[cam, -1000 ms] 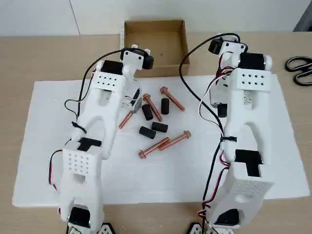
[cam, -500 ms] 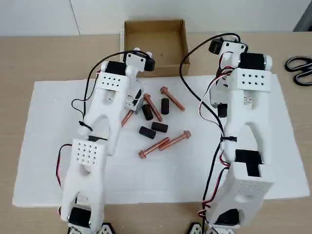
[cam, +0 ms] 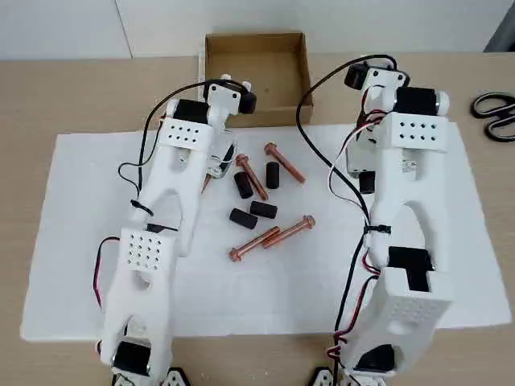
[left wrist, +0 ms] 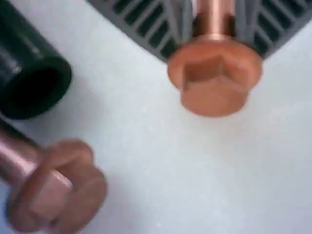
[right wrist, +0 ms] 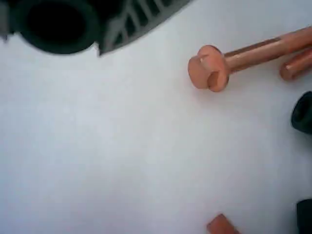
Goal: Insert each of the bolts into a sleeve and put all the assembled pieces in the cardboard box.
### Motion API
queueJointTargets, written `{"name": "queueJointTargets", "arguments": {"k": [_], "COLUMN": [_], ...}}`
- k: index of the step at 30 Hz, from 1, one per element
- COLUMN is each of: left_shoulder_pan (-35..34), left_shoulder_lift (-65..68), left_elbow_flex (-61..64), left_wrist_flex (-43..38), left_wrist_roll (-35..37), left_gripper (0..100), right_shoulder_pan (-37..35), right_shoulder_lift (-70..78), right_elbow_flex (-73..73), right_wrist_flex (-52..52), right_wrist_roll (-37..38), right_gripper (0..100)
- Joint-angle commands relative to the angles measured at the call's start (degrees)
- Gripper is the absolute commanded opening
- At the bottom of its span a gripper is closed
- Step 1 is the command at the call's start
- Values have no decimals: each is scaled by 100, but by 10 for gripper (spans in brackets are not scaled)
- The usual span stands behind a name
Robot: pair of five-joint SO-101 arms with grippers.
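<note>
"One arm has shifted in the last second," says the first observer. "The left arm has leaned forward over the foam sheet (cam: 80, 201), toward the cardboard box (cam: 211, 76). The copper bolt (left wrist: 214, 78) lay in plain sight beside the left gripper (cam: 219, 169) before. In the high view it is now mostly tucked under the arm."

"And its jaws?" asks the second.

"They pinch that bolt by the shank. The left wrist view meets the hexagonal head end-on, with ribbed grey fingers (left wrist: 141, 19) on either side. The right arm has kept its place. The right gripper (cam: 366, 175) is clamped on a black sleeve (right wrist: 56, 22) over the sheet's right part, with the bore facing the wrist camera."

"What about the box?"

"It stands open on the table (cam: 48, 88) at the sheet's far edge, showing its plain brown floor. Every part lies outside it. Four other bolts (cam: 252, 177) (cam: 284, 162) (cam: 253, 244) (cam: 288, 232) and four loose sleeves (cam: 243, 184) (cam: 273, 174) (cam: 263, 210) (cam: 243, 218) rest on the sheet between the arms as separate pieces."

"Anything else?"

"Scissors (cam: 495, 104) lie on the table at the right, well apart from the parts."
</note>
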Motion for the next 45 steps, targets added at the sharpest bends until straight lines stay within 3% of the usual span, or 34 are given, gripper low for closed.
{"name": "queueJointTargets", "arguments": {"k": [1,6,15,21,29,32,39,45], "left_shoulder_pan": [9,-123,-149,-149,-149,-308,-818,-791], "left_shoulder_lift": [-97,-158,-1574,-3147,-5134,-5697,-6734,-7613], "left_elbow_flex": [-690,-1578,-1349,-4,1499,1780,2800,3925], "left_wrist_flex": [360,422,422,422,413,413,404,237], "left_wrist_roll": [0,0,-18,-26,-35,-35,-9,-9], "left_gripper": [6,6,6,6,6,6,6,6], "right_shoulder_pan": [57,57,48,31,13,-145,-752,-716], "right_shoulder_lift": [-391,-391,-453,-725,-2668,-3345,-5042,-6290], "right_elbow_flex": [-105,-105,-114,-132,0,580,2251,3358], "right_wrist_flex": [57,57,57,110,119,110,40,-734], "right_wrist_roll": [-18,-53,-53,-26,-26,18,923,967], "right_gripper": [6,6,5,5,4,4,4,4]}}
